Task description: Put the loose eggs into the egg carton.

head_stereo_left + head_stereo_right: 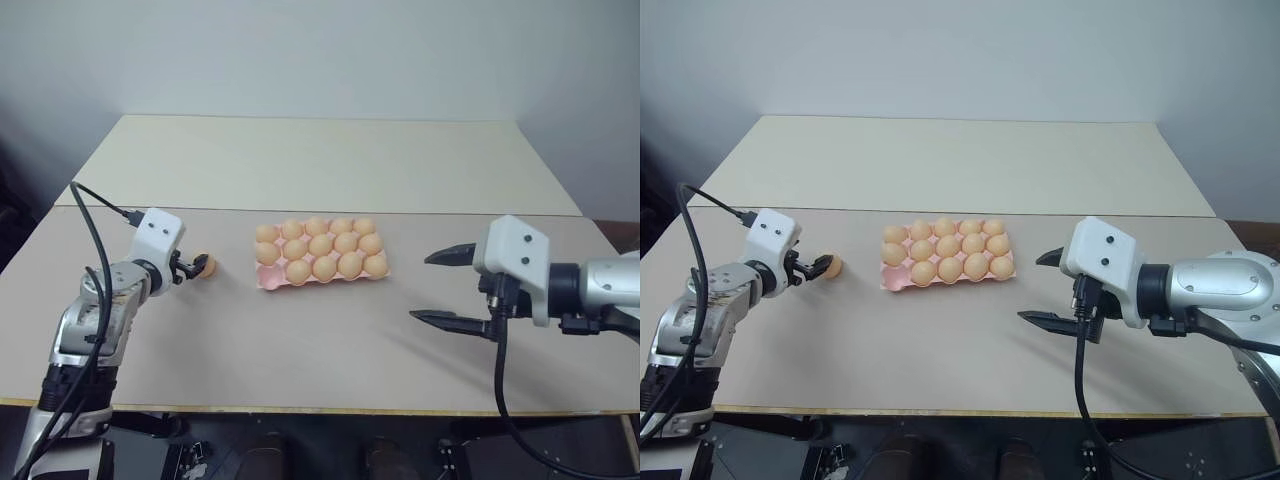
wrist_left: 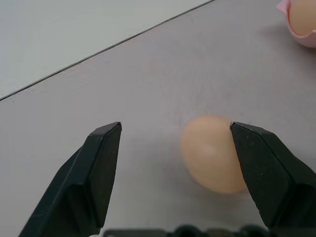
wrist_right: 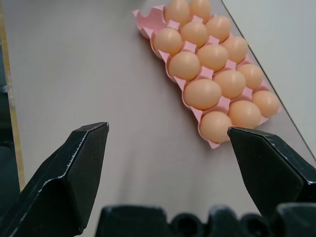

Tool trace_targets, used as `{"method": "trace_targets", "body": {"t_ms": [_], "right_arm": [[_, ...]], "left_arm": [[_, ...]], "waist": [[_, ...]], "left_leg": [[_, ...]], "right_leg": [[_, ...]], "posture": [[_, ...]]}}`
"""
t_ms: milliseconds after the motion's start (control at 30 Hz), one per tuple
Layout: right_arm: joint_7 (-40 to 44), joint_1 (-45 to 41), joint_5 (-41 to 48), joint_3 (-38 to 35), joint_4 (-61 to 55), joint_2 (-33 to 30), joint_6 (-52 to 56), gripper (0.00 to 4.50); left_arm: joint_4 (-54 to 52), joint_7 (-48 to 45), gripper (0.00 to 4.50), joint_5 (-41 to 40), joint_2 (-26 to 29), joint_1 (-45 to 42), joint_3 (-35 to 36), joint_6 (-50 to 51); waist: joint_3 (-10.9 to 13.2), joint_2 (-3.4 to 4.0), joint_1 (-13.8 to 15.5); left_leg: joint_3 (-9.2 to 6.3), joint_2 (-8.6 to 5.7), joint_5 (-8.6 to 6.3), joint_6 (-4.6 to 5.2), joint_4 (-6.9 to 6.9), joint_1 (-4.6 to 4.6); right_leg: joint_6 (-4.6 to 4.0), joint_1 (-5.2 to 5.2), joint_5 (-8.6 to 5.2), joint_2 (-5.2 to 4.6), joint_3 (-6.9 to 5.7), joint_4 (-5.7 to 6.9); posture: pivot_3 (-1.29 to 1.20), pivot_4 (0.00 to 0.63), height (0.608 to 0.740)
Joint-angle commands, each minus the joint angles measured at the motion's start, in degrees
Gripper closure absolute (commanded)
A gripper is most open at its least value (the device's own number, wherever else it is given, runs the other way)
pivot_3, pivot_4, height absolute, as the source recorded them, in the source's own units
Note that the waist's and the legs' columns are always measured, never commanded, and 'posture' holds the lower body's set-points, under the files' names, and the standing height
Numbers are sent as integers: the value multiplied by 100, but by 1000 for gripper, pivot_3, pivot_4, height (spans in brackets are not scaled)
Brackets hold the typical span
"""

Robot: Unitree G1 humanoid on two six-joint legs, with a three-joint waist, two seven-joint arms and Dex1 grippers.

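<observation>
While the left pincer [image 2: 175, 148] stands open just short of the last loose egg [image 2: 211, 153] on the table [image 1: 300, 330], left of the egg carton [image 1: 268, 281], grip its widest middle gently: smooth, light, brittle, rolls easily. Right pincer [image 1: 445, 288] wide, empty.

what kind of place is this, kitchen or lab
Likely a lab or test room, not a kitchen: two plain tables pushed together against a bare wall, holding an egg carton and one loose egg.
</observation>
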Motion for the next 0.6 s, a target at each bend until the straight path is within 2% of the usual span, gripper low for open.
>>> {"method": "trace_targets", "body": {"t_ms": [33,267,433,600], "right_arm": [[-145,-18,96,-306,-179,-55,83,0],[-270,82,93,-426,-275,-81,172,0],[-300,123,69,-483,-279,-99,203,0],[-285,131,70,-517,-254,-108,200,0]], "left_arm": [[212,-50,693,29,-137,-131,-38,-174],[808,-44,693,481,-308,-226,-536,-670],[880,-51,693,522,-414,-290,-465,-677],[531,-113,693,557,-222,-64,-339,-452]], "waist": [[0,0,0],[0,0,13],[-1,-1,21],[-1,-1,8]], "left_leg": [[0,1,0,0,1,0],[-1,-3,0,0,3,-3],[-2,-3,0,0,10,-3],[-3,-1,-1,1,11,-2]], "right_leg": [[0,1,0,2,-1,0],[0,2,0,0,-2,-3],[1,5,0,-2,-4,-1],[1,6,0,0,-5,-1]], "posture": [[0,150,740],[0,150,740],[0,150,740],[0,150,740]]}}
